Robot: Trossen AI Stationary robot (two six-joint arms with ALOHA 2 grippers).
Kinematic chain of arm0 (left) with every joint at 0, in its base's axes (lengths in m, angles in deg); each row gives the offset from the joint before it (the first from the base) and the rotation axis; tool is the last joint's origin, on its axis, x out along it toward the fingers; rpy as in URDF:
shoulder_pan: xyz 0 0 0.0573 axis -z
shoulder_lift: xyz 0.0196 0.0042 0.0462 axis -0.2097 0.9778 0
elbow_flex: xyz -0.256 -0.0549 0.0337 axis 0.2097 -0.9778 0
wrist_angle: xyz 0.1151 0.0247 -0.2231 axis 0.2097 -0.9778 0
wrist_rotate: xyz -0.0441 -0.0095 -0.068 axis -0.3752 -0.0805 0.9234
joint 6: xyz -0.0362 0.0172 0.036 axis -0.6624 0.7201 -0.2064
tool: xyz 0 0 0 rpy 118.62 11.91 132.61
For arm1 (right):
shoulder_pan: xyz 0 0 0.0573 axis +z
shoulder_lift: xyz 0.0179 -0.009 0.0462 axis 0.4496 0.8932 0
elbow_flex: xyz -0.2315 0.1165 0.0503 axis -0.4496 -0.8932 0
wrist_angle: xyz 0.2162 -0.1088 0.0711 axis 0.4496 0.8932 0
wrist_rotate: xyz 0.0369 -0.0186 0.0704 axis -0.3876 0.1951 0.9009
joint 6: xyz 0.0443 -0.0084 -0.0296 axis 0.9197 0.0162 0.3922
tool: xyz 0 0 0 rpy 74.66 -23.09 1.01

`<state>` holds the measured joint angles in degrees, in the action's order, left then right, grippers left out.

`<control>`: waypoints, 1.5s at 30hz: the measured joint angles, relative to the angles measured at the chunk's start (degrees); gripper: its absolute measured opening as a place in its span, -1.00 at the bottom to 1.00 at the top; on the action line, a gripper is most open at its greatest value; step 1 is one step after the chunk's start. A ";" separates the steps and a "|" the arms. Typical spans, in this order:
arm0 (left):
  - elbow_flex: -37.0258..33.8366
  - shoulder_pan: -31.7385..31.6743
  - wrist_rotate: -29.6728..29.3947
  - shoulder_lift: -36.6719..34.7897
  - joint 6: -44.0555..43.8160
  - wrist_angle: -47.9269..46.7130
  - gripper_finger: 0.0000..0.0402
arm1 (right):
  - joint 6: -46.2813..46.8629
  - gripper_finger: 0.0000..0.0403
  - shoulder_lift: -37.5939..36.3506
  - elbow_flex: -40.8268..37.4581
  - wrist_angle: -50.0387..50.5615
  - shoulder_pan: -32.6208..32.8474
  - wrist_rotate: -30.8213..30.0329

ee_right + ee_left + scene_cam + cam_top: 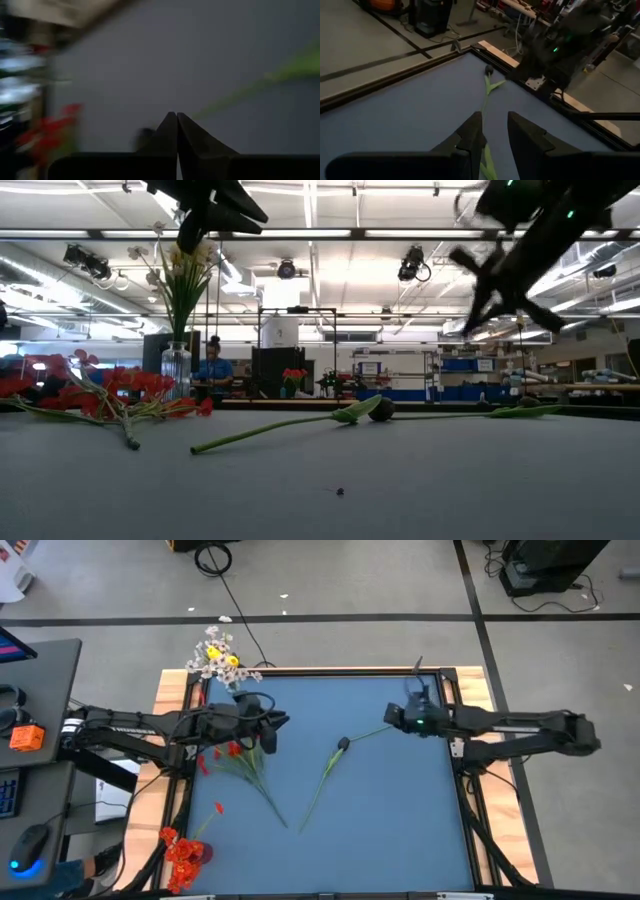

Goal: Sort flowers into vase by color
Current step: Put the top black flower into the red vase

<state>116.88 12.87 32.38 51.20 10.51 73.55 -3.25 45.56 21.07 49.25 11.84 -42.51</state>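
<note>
A dark-budded sprig (342, 745) lies flat mid-table, its stem slanting toward the near edge; it also shows in the low view (381, 410). Another green stem (370, 734) runs from it toward my right gripper (392, 720), which hovers shut (176, 122) above the table's right part. Red sprigs (228, 752) lie on the left part. My left gripper (278, 723) hovers open (495, 132) just beyond them, facing a dark bud and its green stem (489, 70). One vase (220, 658) holds white and yellow blossoms; another (182, 855) holds red ones.
A red blossom on a green stem leans out of the red vase near the table's left edge. A wooden frame (470, 690) rims the blue table. The white-and-yellow vase stands at the far left corner, the red one at the near left corner. A person (213, 370) sits far behind the table.
</note>
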 joint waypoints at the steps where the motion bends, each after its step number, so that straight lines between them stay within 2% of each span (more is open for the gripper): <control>1: 0.00 -0.01 -0.56 0.00 0.33 -0.01 -0.51 | 2.05 -0.97 1.91 0.03 1.93 -1.50 2.47; 5: 0.00 -0.58 -0.83 0.00 2.18 -0.40 -0.51 | 7.50 -0.86 8.78 0.02 6.47 -6.71 11.30; 11: 0.00 -3.05 -0.86 0.00 2.75 -0.75 -0.51 | 9.56 -0.48 15.16 0.12 4.48 -14.88 20.13; 14: 0.00 -4.17 -0.83 0.00 3.98 -0.84 -0.51 | 9.78 -0.32 17.46 0.04 3.50 -18.71 21.72; 18: 0.00 -5.07 -0.78 0.00 6.17 -1.04 -0.51 | 11.43 -0.21 18.81 0.04 1.32 -22.49 23.12; 29: 0.00 -8.98 -0.61 0.00 10.00 -1.57 -0.51 | 18.16 -0.19 23.16 0.04 1.54 -26.71 23.50; 37: 0.00 -12.45 5.35 0.00 9.94 -1.70 -0.51 | 18.91 -0.19 26.53 0.36 0.61 -29.29 27.32; 42: 0.00 -12.67 5.42 0.00 9.94 -1.78 -0.51 | 20.24 -0.20 26.78 0.31 1.71 -31.04 27.53; 45: 0.00 -12.86 5.48 -0.02 9.69 -1.78 -0.51 | 22.05 -0.23 27.91 0.36 2.33 -33.56 31.03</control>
<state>116.88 0.01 37.87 51.18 20.21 71.77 18.80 73.48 21.44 51.58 -21.72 -11.48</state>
